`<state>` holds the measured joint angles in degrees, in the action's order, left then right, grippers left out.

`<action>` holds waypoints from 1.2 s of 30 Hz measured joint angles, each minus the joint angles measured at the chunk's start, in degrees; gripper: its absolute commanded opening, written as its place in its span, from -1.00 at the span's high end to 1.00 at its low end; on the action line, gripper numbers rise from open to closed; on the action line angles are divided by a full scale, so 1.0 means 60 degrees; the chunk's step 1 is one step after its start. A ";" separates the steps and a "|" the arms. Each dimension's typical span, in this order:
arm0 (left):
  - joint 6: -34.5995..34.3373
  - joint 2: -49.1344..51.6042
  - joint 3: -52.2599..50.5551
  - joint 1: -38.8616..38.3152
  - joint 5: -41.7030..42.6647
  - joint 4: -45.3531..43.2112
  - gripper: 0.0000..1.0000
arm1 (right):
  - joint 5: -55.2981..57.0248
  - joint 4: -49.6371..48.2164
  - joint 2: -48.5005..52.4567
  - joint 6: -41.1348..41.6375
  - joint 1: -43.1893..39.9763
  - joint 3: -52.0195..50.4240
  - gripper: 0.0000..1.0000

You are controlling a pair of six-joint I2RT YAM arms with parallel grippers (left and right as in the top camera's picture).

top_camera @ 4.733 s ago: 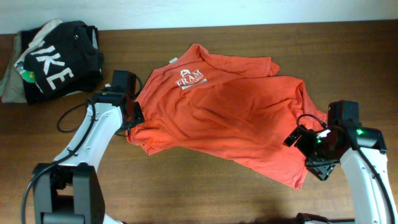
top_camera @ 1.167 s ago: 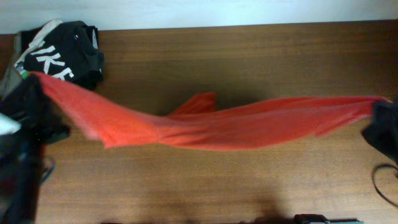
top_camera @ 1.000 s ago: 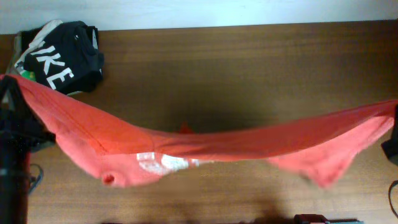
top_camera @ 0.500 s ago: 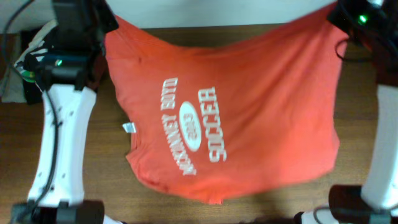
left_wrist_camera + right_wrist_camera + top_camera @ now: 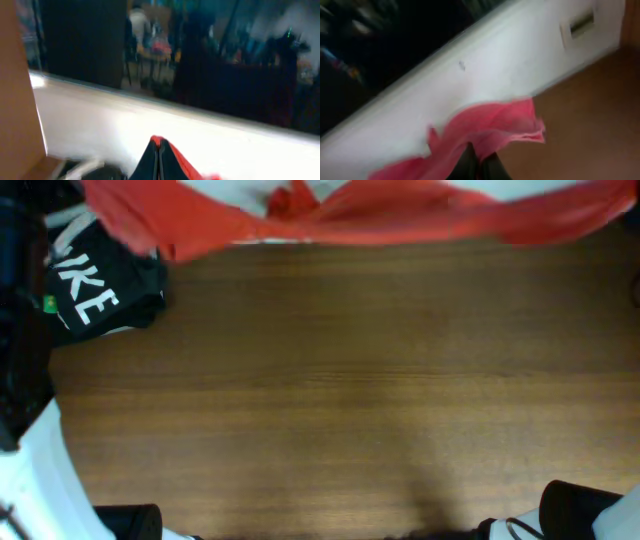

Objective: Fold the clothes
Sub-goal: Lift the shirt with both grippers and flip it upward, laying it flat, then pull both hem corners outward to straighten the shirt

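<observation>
T-shirt (image 5: 400, 220) aloft — black garment (image 5: 120, 275) reads "IKE".

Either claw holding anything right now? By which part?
Both: left claw and right claw each pinch an edge of the red-orange T-shirt, stretched between them; blur hides which edge.

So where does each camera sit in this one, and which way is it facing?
Overhead: fixed above, looking straight down on the table; the T-shirt spans its far edge, black garment at left; a white arm link shows bottom left.
Left wrist: raised, facing outward at a blurred room; the left claw pinches red cloth.
Right wrist: tilted toward a white wall; the right claw grips the T-shirt.
Shared: the T-shirt shows in all three.
</observation>
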<state>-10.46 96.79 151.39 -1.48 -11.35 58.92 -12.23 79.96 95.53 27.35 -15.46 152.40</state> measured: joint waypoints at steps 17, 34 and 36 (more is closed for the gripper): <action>-0.0980 0.3563 -0.2645 0.0000 0.0954 0.5231 0.98 | 0.0109 0.0481 0.0787 -0.0732 0.0630 -0.7788 0.92; -0.1494 0.0095 -0.5825 -0.1198 0.1399 0.6284 0.99 | 0.1650 0.1818 -0.1038 -0.0812 -0.1344 -0.8491 0.92; -0.1592 -0.0364 -0.6484 -0.1198 0.1402 0.6277 0.98 | 0.1657 0.1832 -0.1220 -0.0878 -0.1348 -0.8655 0.92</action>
<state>-20.01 94.61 112.49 -8.67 -2.94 96.57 -2.28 90.96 88.20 22.09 -23.55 100.47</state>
